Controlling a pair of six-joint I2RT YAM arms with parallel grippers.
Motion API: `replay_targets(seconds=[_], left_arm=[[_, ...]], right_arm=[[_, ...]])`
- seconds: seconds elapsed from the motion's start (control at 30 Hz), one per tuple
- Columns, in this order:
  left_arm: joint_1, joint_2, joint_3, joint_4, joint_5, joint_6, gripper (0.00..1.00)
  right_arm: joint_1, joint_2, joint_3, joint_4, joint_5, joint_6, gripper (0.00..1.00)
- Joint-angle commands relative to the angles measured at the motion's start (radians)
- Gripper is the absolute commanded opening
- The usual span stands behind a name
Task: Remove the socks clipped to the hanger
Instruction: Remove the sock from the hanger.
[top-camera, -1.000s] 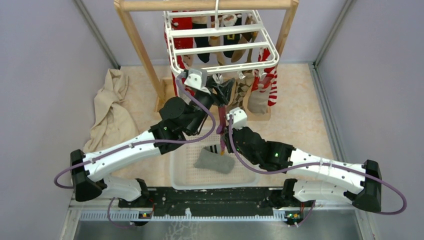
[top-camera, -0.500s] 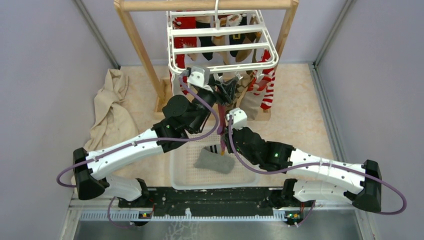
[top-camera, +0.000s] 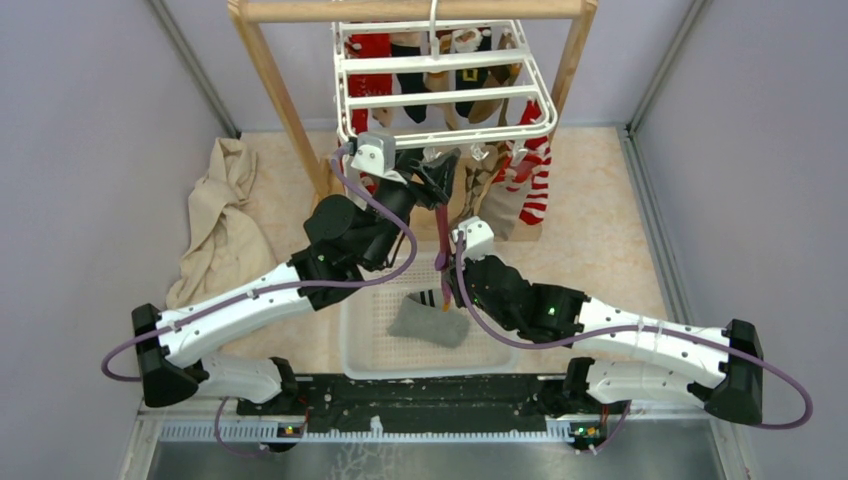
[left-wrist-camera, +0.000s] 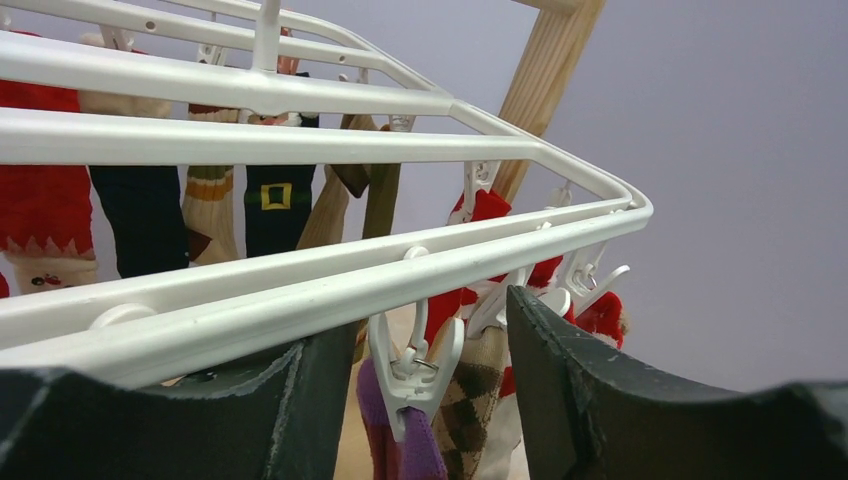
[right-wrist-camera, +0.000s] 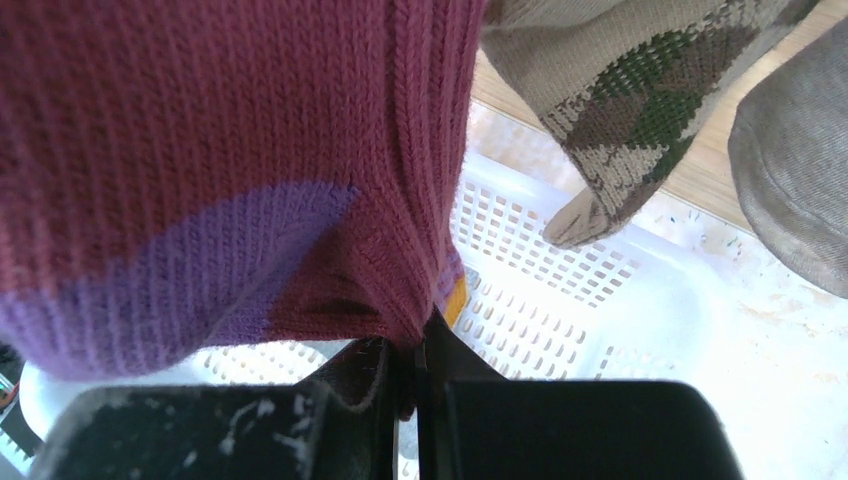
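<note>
Across the back, hung by its hook from the bar of the wooden frame (top-camera: 270, 75): the hanger (top-camera: 440, 62), white slats slightly tilted, with the socks (top-camera: 530, 190) dangling from clips beneath, red, striped, argyle and tan among them. Below and nearer, a white mesh basket (top-camera: 365, 340) with one grey sock (top-camera: 428, 322) lying inside; off to the left, a crumpled beige cloth (top-camera: 225, 220). Up at the hanger's near rail, the left gripper (left-wrist-camera: 430, 330), spread wide, fingers (left-wrist-camera: 560, 380) on either side of one white clip (left-wrist-camera: 412, 375) and seemingly touching neither side. In that clip, the cuff of the magenta sock (top-camera: 441, 225), drawn taut downward. On its lower end, the right gripper (right-wrist-camera: 410, 350), clenched on the knit just above the basket. Likely trouble from here: pulling down before squeezing the clip, dragging the whole hanger into a swing or overstretching the knit; closing off-centre, pinching the rail or the argyle sock (left-wrist-camera: 470, 400) just beside instead of the clip's levers; releasing too far over, dropping the sock outside the basket.
</note>
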Motion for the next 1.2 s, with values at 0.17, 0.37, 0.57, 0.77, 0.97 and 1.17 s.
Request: replay_targets(seconds=[0.17, 0.37, 0.57, 0.77, 0.97, 1.17], left_arm=[[0.016, -0.003, 0.012, 0.026, 0.008, -0.004, 0.54], [0.025, 0.016, 0.03, 0.017, 0.024, -0.017, 0.44], [0.03, 0.032, 0.056, -0.01, 0.03, -0.027, 0.31], [0.033, 0.031, 0.07, -0.036, 0.032, -0.035, 0.05], [0.033, 0.025, 0.083, -0.061, 0.027, -0.036, 0.04], [0.032, 0.013, 0.079, -0.084, 0.035, -0.057, 0.04]], right_arm=[[0.013, 0.0, -0.007, 0.031, -0.008, 0.012, 0.0], [0.013, -0.006, -0.007, 0.022, -0.004, 0.012, 0.0], [0.013, -0.013, -0.007, 0.019, -0.002, 0.012, 0.0], [0.013, -0.016, -0.01, 0.021, -0.002, 0.011, 0.0], [0.013, -0.023, -0.025, 0.021, -0.014, 0.018, 0.0], [0.013, -0.03, -0.079, 0.031, -0.103, 0.025, 0.0]])
